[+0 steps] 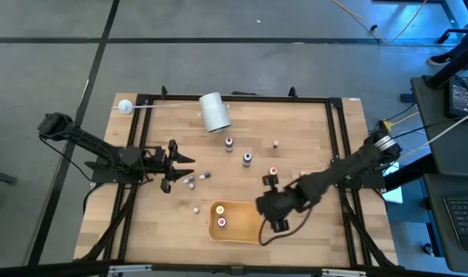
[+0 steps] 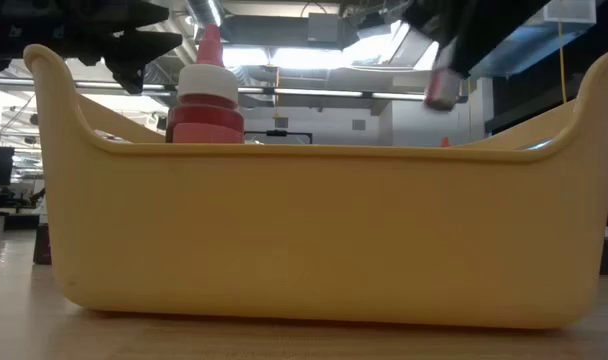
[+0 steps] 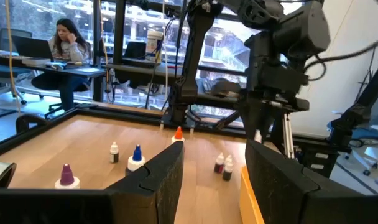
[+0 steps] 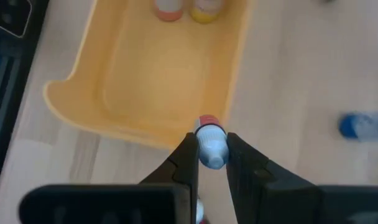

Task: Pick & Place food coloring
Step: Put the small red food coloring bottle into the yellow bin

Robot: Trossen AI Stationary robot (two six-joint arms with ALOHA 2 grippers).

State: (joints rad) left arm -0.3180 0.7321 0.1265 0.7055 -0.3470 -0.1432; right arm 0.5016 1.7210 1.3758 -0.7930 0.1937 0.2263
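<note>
My right gripper (image 1: 267, 209) hangs over the right end of the yellow tray (image 1: 238, 232) and is shut on one food coloring bottle (image 4: 211, 149), red with a white cap. Two more bottles (image 1: 221, 216) stand inside the tray; the low view shows one with a red cap (image 2: 206, 95). My left gripper (image 1: 178, 164) hovers open at table left. Several bottles stand or lie loose on the wood between the arms, such as the purple-capped (image 3: 66, 176), blue-capped (image 3: 137, 157) and orange-capped (image 3: 178, 134) ones. My right gripper pinches the bottle by its whitish cap (image 4: 211, 157) between the two fingers (image 4: 188, 158), coming from above and pointing down. The red body end (image 4: 206, 121) sticks out past the fingers toward the tray. The bottle is lifted clear, just outside the tray's rim (image 4: 176, 138).
A big white roll (image 1: 214, 112) lies near the table's far edge, beside a small white ball on a thin rod (image 1: 125, 107). A black frame (image 1: 242, 98) borders the wooden table. A person sits at a desk (image 3: 64, 43) in the room beyond.
</note>
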